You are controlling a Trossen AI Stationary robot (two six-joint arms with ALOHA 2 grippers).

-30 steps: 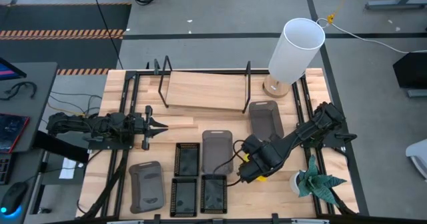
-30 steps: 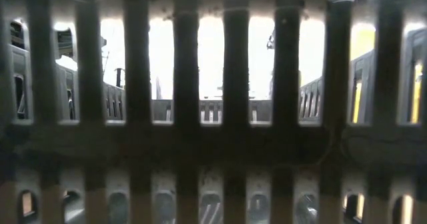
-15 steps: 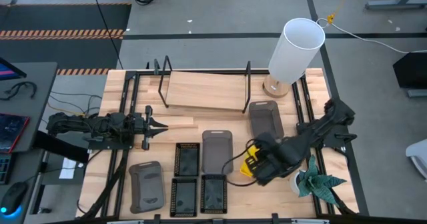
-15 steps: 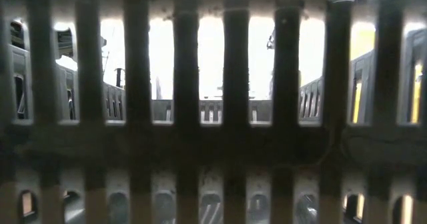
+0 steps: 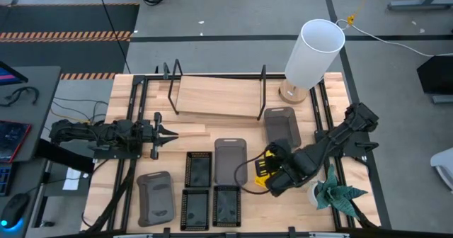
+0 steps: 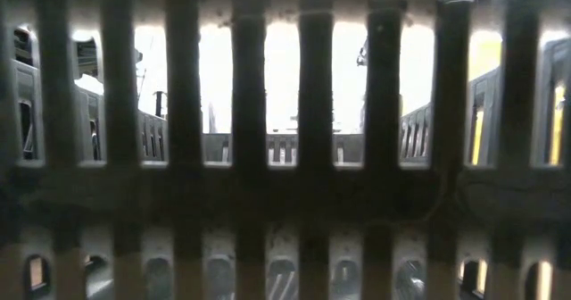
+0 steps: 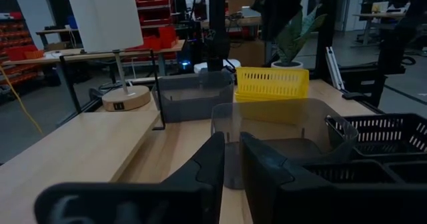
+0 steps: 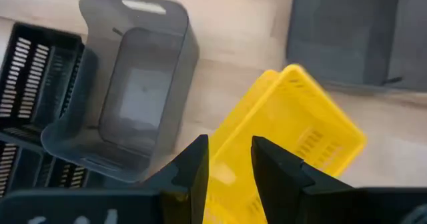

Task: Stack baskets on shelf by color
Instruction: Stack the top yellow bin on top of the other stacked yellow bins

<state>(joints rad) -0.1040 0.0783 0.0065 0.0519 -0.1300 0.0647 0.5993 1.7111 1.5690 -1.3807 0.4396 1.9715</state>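
Note:
My right gripper (image 5: 271,173) (image 8: 228,144) is part open and empty above a bright yellow basket (image 5: 265,166) at the table's right middle. The basket also shows in the left wrist view (image 7: 272,84). My left gripper (image 5: 173,133) (image 7: 232,139) waits shut and empty at the left. The wooden shelf (image 5: 216,96) with black wire ends stands at the far side with nothing on it. Grey baskets (image 5: 282,127) (image 5: 230,160) (image 5: 155,197) and black mesh baskets (image 5: 199,169) (image 5: 195,208) (image 5: 226,205) rest on their bottoms on the tabletop. My right gripper has its two fingers apart above the yellow basket (image 8: 230,174). The fingers come from above, pointing down. The basket rests on the table below the fingers.
A white lamp (image 5: 311,54) stands at the far right corner. A small potted plant (image 5: 336,192) stands at the near right, close to my right arm. A black mesh wall (image 6: 285,184) fills the low view.
My right gripper has turned and drawn back a little toward the table's right, empty above the yellow basket. The basket was almost hidden under the arm. It now shows tilted beside the grey basket.

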